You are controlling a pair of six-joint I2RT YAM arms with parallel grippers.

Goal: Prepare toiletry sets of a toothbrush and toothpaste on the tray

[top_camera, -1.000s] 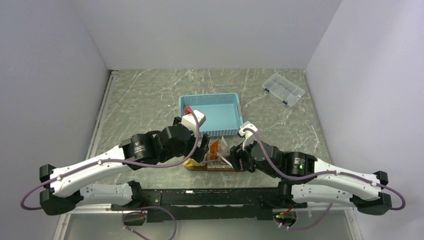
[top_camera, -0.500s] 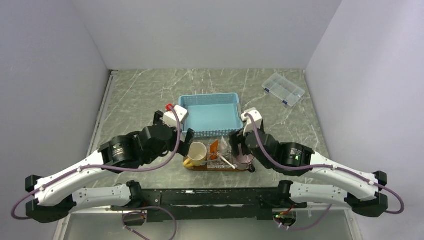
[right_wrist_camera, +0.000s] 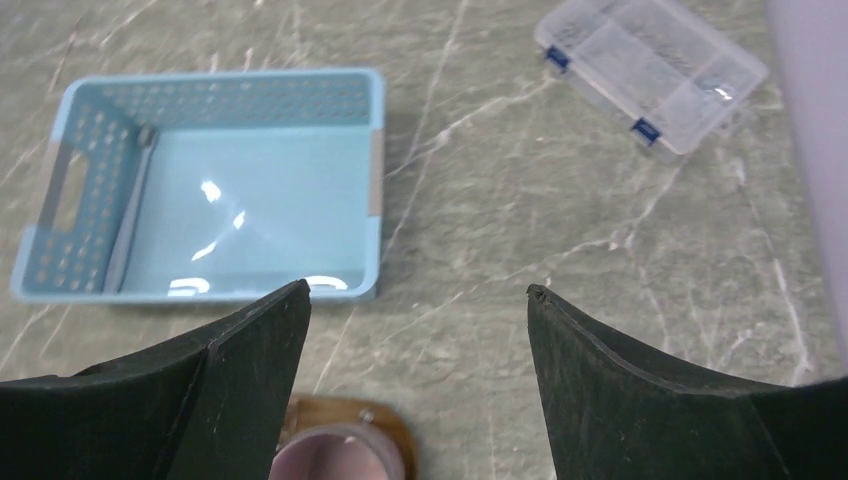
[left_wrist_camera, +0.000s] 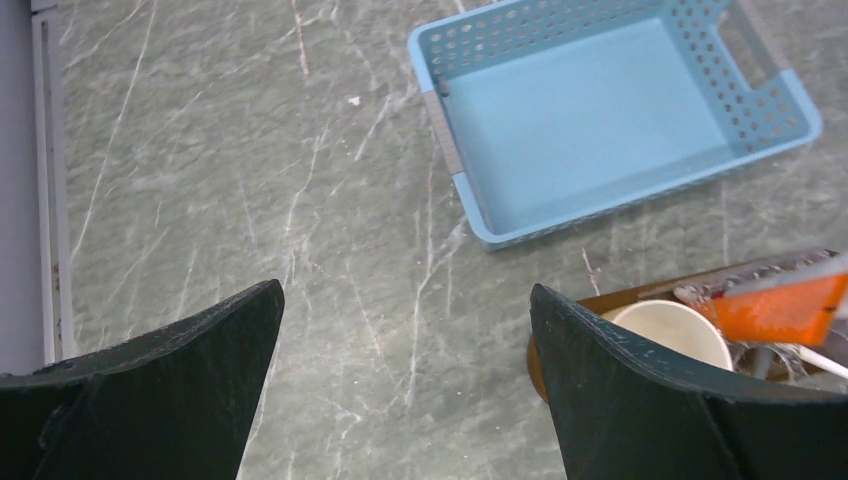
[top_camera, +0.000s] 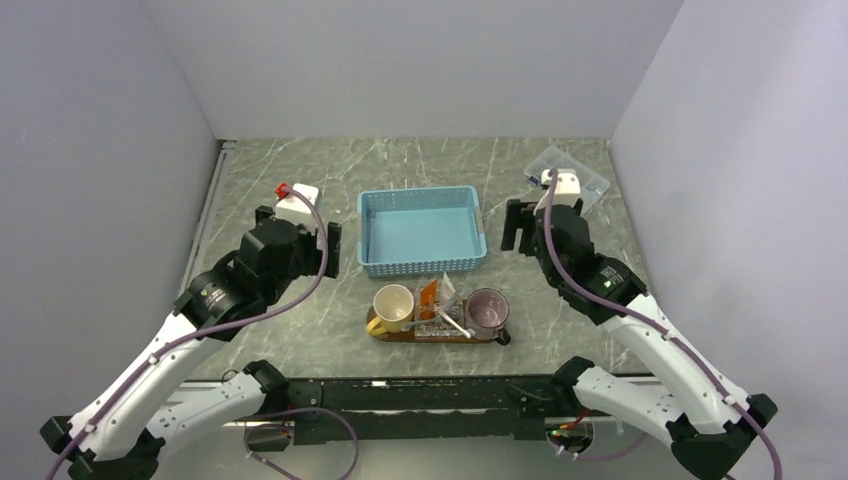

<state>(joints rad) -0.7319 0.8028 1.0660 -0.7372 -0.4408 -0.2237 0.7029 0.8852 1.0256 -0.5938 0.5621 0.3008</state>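
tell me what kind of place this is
Probably a robotics lab test cell: plain pale walls box in a grey-green marble-patterned table, two white-and-black robot arms are bolted to its near edge, and props like a blue slatted plastic basket sit staged.

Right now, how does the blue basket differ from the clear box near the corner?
The blue basket is opaque, while the clear box is see-through. The basket is plainly larger than the box. The basket is open on top with holed walls. The box is split into small compartments and has blue clips. Both are rectangular and sit on the table.
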